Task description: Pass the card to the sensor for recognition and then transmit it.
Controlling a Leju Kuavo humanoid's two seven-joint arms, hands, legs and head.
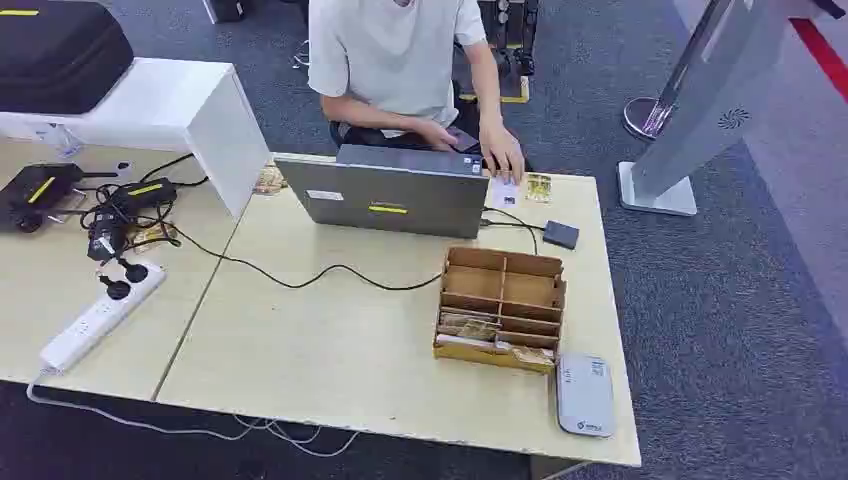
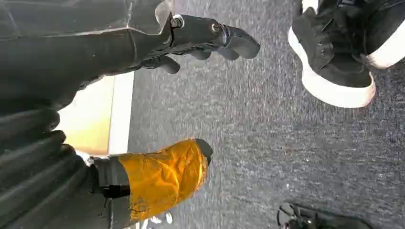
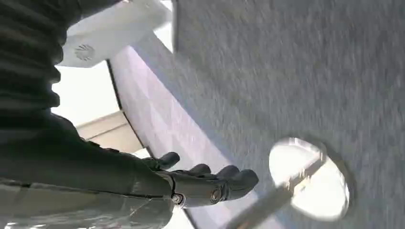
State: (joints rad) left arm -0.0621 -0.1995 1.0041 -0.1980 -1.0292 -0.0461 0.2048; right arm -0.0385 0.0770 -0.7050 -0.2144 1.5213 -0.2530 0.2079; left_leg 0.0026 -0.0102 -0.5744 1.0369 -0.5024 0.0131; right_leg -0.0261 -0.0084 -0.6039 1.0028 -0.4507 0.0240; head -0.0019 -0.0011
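Head view looks down on one pale wooden table (image 1: 330, 350), its left part cut off by the frame edge. At twelve o'clock sits one person (image 1: 395, 60), head out of frame, one hand (image 1: 503, 155) resting on the tabletop beside two small cards (image 1: 522, 189) whose print is too small to read. One grey laptop (image 1: 385, 192) stands with its back turned, so its screen is hidden. At five o'clock of the laptop is one cardboard organiser (image 1: 501, 308); the contents of its near slots look like cards or papers, but I cannot tell which. Just beside it at five o'clock lies one grey card sensor (image 1: 584, 394). One small dark box (image 1: 561, 235) lies at one o'clock of the organiser. At nine o'clock one white power strip (image 1: 100, 315) holds two black plugs.

Left wrist view shows the left hand (image 2: 205, 40) over grey carpet, fingers loosely curled and holding nothing, its thumb wrapped in orange tape (image 2: 162, 176). Two black shoes are in view there.

Right wrist view, blurred, shows the right hand (image 3: 205, 183), fingers stretched out, slightly apart, and empty.
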